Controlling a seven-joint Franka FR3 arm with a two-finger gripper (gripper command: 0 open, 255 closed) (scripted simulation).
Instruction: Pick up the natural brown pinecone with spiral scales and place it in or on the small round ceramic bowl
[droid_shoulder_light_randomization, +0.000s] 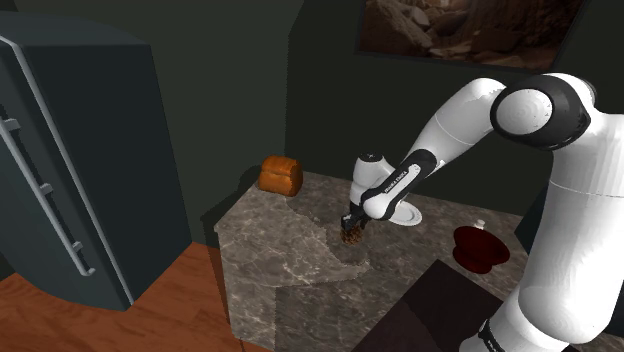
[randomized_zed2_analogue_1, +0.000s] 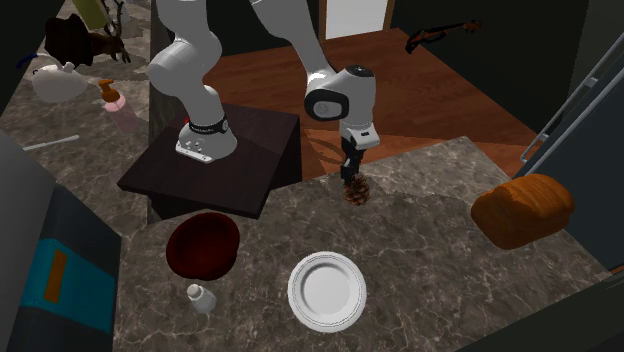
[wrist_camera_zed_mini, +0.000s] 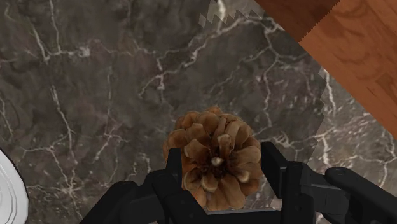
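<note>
The brown pinecone (wrist_camera_zed_mini: 216, 162) stands upright on the dark marble counter (wrist_camera_zed_mini: 95, 95), scales spread. My black gripper (wrist_camera_zed_mini: 221, 175) reaches straight down over it, and both fingers press against its sides. In the shoulder view the gripper (droid_shoulder_light_randomization: 352, 224) and pinecone (droid_shoulder_light_randomization: 352, 238) are near the counter's front edge. The second exterior view shows the pinecone (randomized_zed2_analogue_1: 355, 190) under the gripper (randomized_zed2_analogue_1: 351, 173), still on the stone. A round white plate (randomized_zed2_analogue_1: 326, 290) sits on the counter a short way off; the arm partly hides that plate (droid_shoulder_light_randomization: 408, 214) in the shoulder view.
A dark red bowl (randomized_zed2_analogue_1: 203, 245) and a small bottle (randomized_zed2_analogue_1: 200, 298) stand beside the black stand (randomized_zed2_analogue_1: 215, 165). A bread loaf (randomized_zed2_analogue_1: 522, 210) lies at the counter's far corner. The counter edge drops to the wooden floor (wrist_camera_zed_mini: 356, 57) close to the pinecone. A grey fridge (droid_shoulder_light_randomization: 70, 160) stands beyond.
</note>
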